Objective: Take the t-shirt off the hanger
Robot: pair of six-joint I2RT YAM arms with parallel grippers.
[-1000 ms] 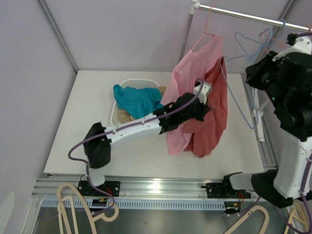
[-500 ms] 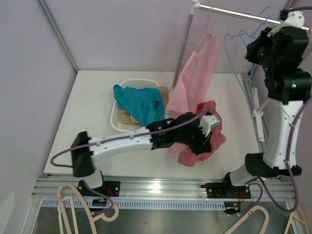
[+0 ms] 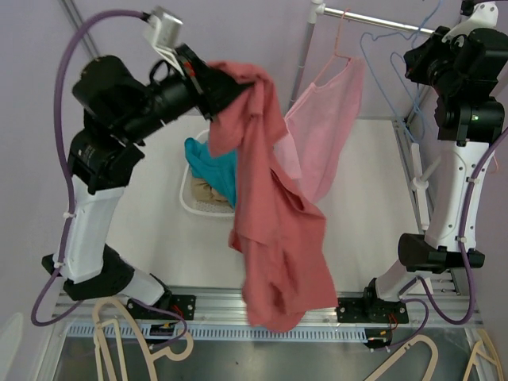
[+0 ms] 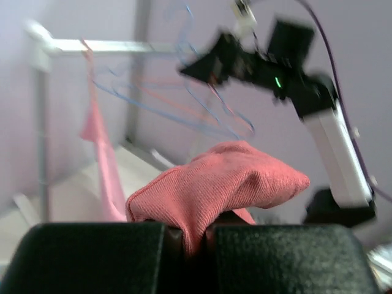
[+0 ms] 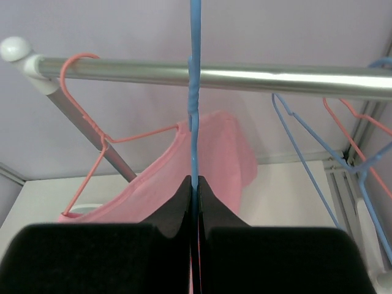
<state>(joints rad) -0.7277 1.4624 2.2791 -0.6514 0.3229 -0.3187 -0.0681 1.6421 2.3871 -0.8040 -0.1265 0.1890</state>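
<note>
The coral-red t-shirt (image 3: 274,238) hangs free of any hanger, draping from high at the upper left down past the table's front edge. My left gripper (image 3: 208,83) is raised and shut on a fold of its cloth (image 4: 239,177), pinched between the jaws (image 4: 195,236). At the upper right, my right gripper (image 5: 195,184) is shut on the wire of a bare blue hanger (image 5: 195,92), held up against the metal rail (image 5: 257,78).
A pale pink shirt (image 3: 325,131) hangs on a pink hanger from the rail (image 3: 381,21). More wire hangers hang at the rail's right end (image 5: 355,153). A white basket (image 3: 186,202) holds teal cloth (image 3: 210,159). Beige hangers (image 3: 119,333) lie below the front edge.
My left arm has swung from low over the table up to the upper left, lifting the red t-shirt until it hangs full length. The right arm stays at the rail with the blue hanger.
</note>
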